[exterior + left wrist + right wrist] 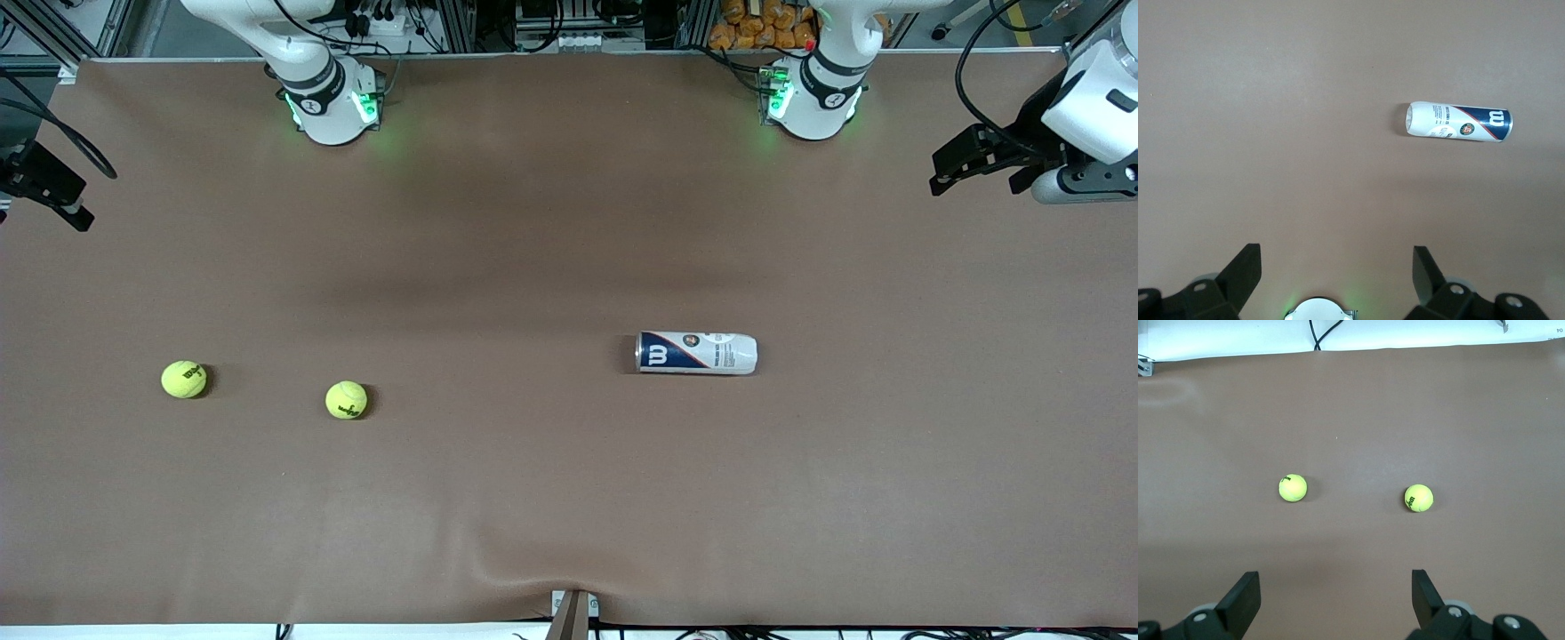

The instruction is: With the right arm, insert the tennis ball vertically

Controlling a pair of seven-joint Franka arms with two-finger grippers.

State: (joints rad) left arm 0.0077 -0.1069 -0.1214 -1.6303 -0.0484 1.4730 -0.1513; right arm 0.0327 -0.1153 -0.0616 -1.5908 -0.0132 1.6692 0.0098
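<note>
2 tennis balls (346, 400) on table, ball can (696, 353) lying sideways

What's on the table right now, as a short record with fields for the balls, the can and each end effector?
tennis balls: two on the brown table, toward the right arm's end; the outer ball and the inner ball lie apart
ball can: white and blue can lying on its side, toward the left arm's end
left end effector: open, empty, raised over the table, can in its view
right end effector: open, empty, raised, both balls in its view
task state: no ball picked up, can not upright
</note>
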